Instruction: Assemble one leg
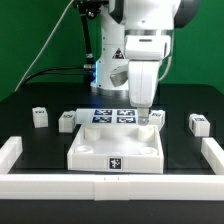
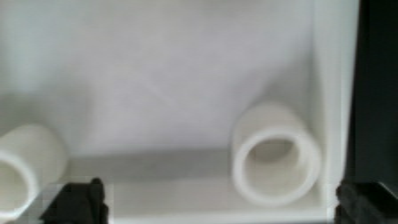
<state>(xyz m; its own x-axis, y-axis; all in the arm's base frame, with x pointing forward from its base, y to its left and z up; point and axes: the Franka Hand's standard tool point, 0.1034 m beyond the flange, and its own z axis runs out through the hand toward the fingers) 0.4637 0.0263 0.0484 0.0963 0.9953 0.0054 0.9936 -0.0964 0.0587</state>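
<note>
Several legs, small white blocks with tags, stand on the black table in the exterior view: one at the left (image 1: 40,117), one beside it (image 1: 68,121), one just right of the gripper (image 1: 159,118), one at the far right (image 1: 198,124). My gripper (image 1: 143,117) hangs low over the far right corner of the large white square part (image 1: 100,150). In the wrist view the gripper (image 2: 222,203) is open and empty. Its dark fingertips (image 2: 80,203) stand wide apart over the part's white surface (image 2: 160,100), close to a round socket (image 2: 278,160). No leg shows in the wrist view.
The marker board (image 1: 108,115) lies just behind the square part. White rails border the table at the exterior view's left (image 1: 10,152), right (image 1: 213,152) and front (image 1: 110,186). A second socket (image 2: 22,172) shows in the wrist view.
</note>
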